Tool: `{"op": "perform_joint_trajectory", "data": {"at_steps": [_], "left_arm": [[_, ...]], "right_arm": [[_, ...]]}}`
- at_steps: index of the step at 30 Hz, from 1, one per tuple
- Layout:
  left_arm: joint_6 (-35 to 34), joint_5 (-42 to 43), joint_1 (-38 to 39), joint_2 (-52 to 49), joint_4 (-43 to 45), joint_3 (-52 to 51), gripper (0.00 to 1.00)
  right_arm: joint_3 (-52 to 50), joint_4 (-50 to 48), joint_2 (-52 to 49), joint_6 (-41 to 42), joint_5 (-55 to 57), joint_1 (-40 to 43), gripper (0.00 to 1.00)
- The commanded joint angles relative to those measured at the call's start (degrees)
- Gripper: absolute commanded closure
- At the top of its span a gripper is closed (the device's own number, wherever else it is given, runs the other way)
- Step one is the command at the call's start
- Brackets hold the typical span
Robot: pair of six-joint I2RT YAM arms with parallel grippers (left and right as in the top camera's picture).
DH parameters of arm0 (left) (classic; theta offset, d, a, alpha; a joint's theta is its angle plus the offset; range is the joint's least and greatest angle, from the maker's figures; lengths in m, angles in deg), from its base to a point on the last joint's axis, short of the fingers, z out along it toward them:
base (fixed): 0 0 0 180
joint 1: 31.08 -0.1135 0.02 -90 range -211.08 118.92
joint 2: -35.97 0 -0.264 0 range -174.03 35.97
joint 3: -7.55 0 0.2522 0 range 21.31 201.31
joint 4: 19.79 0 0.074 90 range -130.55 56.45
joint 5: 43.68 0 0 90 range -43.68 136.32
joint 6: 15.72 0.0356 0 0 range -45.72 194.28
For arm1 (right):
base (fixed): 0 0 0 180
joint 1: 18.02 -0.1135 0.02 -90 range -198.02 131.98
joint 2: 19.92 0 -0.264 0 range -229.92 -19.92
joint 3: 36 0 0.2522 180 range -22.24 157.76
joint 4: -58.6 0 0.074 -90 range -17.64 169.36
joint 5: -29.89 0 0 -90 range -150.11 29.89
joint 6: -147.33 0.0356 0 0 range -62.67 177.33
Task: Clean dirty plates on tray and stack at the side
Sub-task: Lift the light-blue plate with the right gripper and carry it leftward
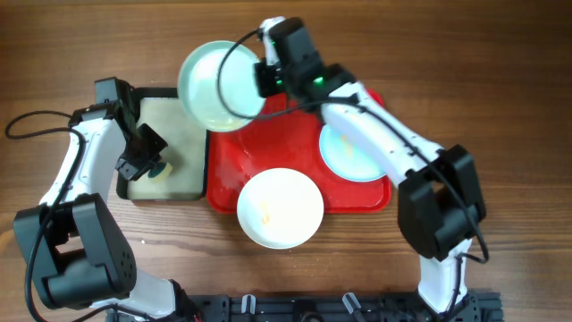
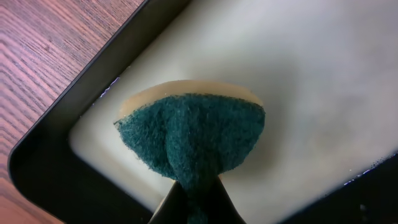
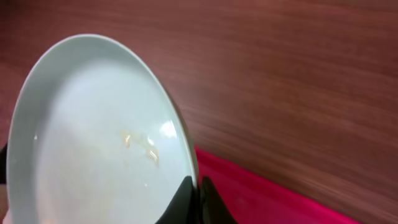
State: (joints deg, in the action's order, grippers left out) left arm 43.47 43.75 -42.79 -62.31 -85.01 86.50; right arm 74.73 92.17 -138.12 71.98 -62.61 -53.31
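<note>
My right gripper (image 1: 264, 85) has its jaws pinched on the rim of one pale turquoise plate (image 1: 214, 85), tilted in the air over the far-left corner of the red tray (image 1: 228, 179). The left gripper (image 1: 145, 164) has its jaws pressed onto a green sponge (image 2: 193, 137) above the black-rimmed tray (image 1: 165, 92).

My worry is that thin edge grip. If the sponge pushes on the far side, the plate could lever out and drop. The white plate (image 1: 280, 207) overhangs the tray's near rim (an easy thing to clip), and the other turquoise plate (image 1: 344, 156) lies under my right arm.

Only the right wrist view shows yellowish smears (image 3: 140, 146) inside the held plate. Only the overhead shows how far apart sponge and plate are.
</note>
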Motion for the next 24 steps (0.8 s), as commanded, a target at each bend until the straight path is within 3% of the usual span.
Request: {"op": "perform_joint_trajectory", "data": {"at_steps": [1, 13, 18, 24], "left_arm": [[-1.0, -2.1, -0.3, 1.4, -0.6, -0.5, 0.96], [-1.0, -2.0, -0.3, 1.4, -0.9, -0.5, 0.96], [-1.0, -2.1, -0.3, 1.4, -0.9, -0.5, 0.96], [-1.0, -2.0, -0.3, 1.4, -0.9, -0.5, 0.96]], "right_arm": [[1.3, -3.2, -2.8, -1.2, 8.0, -3.3, 0.96], [1.3, -20.5, -5.6, -17.5, 21.6, -9.6, 0.96], [1.3, -29.7, -5.6, -34.4, 23.6, -12.2, 0.96], [1.3, -34.7, -5.6, -48.9, 25.2, -15.4, 0.96]]}}
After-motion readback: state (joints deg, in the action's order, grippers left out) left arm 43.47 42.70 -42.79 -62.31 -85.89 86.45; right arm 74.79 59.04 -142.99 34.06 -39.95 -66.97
